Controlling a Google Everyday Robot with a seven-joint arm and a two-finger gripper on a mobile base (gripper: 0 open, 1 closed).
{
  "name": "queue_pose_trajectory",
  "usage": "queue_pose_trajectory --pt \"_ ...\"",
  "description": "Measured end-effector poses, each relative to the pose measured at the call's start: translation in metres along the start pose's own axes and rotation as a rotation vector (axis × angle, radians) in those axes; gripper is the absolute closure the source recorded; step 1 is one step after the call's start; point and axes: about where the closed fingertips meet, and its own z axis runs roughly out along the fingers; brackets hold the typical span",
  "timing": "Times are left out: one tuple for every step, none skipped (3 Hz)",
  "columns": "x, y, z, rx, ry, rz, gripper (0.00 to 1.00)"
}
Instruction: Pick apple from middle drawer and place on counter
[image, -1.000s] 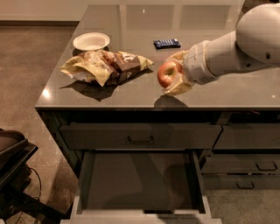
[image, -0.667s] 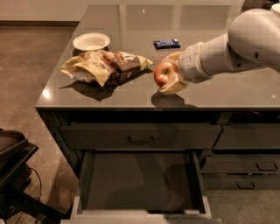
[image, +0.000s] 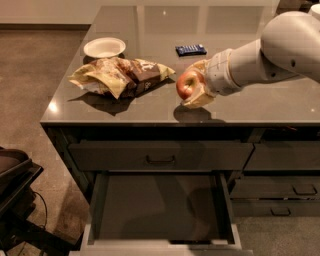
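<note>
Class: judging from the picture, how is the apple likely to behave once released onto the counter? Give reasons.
The apple, being released from the hand above the counter near its front edge, is round, so it may roll on that glossy surface. It looks firm: probably rigid, not squashy, in the grip.

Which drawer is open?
The middle drawer, pulled out and bare. The top drawer and right drawers are shut. The tool is releasing the apple above the counter.

My cream gripper, over the grey-brown counter, is releasing the red, yellow-patched apple. On the counter I see a white bowl, blue packet and tan-and-brown bag; below it, a dark grey drawer.
</note>
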Motion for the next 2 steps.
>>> queue_pose_trajectory --pt "0.0 0.0 0.0 0.0 0.0 0.0 0.35" --pt "0.0 0.0 0.0001 0.0 0.0 0.0 0.12"
